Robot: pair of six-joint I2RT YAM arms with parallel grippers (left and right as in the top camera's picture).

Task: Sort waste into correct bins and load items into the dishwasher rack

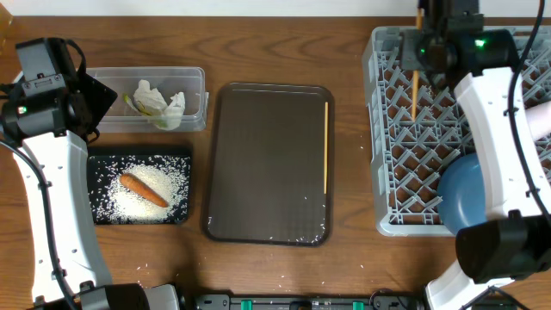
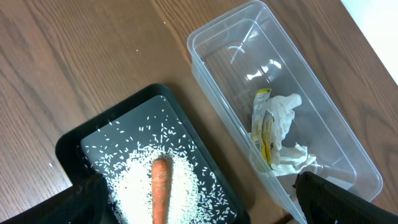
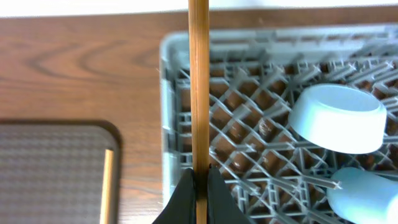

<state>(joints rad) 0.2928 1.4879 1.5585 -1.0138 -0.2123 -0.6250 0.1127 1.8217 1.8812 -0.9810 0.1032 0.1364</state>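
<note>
My right gripper (image 3: 200, 180) is shut on one wooden chopstick (image 3: 199, 74) and holds it over the far left part of the grey dishwasher rack (image 3: 249, 143); the chopstick also shows in the overhead view (image 1: 414, 90). The second chopstick (image 1: 325, 146) lies on the brown serving tray. A light-blue bowl (image 3: 336, 118), a light-blue cup (image 3: 367, 196) and the blue plate (image 1: 469, 194) are in the rack. My left gripper (image 2: 199, 202) is open and empty above the black tray (image 2: 68, 146), which holds rice (image 2: 134, 183) and the carrot (image 2: 160, 186). The clear tub (image 2: 214, 68) holds tissue (image 2: 286, 115) and the wrapper (image 2: 266, 134).
The brown serving tray (image 1: 269, 164) lies between the bins and the rack, with a few rice grains along its near edge. The clear tub (image 1: 194, 82) sits just behind the black tray (image 1: 96, 168) at the left of the wooden table.
</note>
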